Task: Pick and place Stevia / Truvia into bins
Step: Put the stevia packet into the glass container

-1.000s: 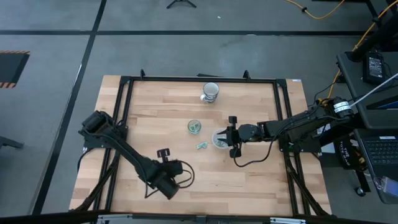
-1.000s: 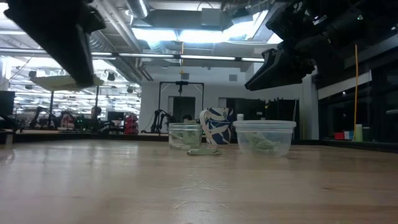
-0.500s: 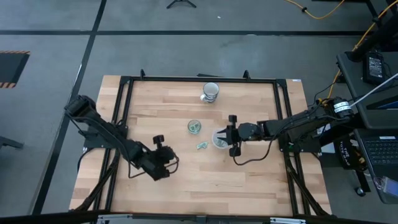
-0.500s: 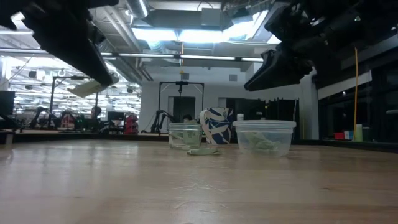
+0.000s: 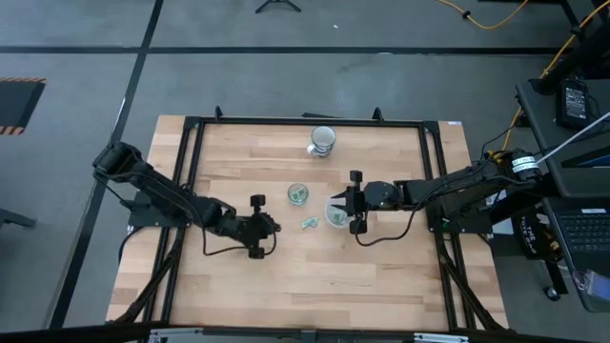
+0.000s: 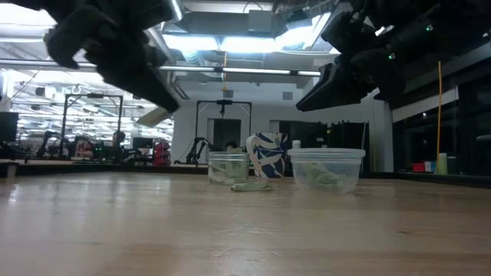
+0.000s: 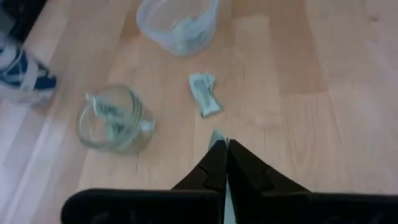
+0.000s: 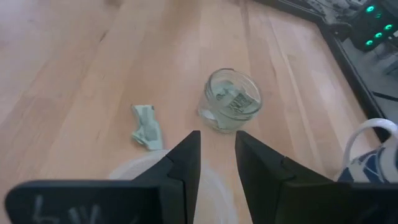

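Note:
A loose green-and-white Stevia packet (image 5: 309, 224) lies flat on the table between a narrow clear glass (image 5: 298, 194) and a wider translucent white cup (image 5: 334, 220); both hold packets. My left gripper (image 5: 274, 227) hangs above the table just left of the loose packet, shut on another packet (image 6: 153, 116). My right gripper (image 5: 337, 203) hovers open over the white cup (image 8: 134, 168), nothing between its fingers (image 8: 186, 155). In the left wrist view the loose packet (image 7: 204, 93), the glass (image 7: 115, 118) and the white cup (image 7: 177, 22) lie ahead of the fingers. My left gripper pinches a packet between its two shut fingers. The fingers slant down toward the table's right side. One end of the packet (image 7: 216, 135) sticks out past the fingertips. The packet is lifted clear of the table.
A whitish cup with blue bands (image 5: 323, 141) stands near the far edge, behind the two bins. A black metal frame (image 5: 286, 121) runs round the tabletop. Bare wood lies along the near side.
My left gripper has swung from near the table's near edge toward the far side and the loose packet, rolling and tipping as it went. It has stayed shut on its packet, which has travelled with it, clear of the table.

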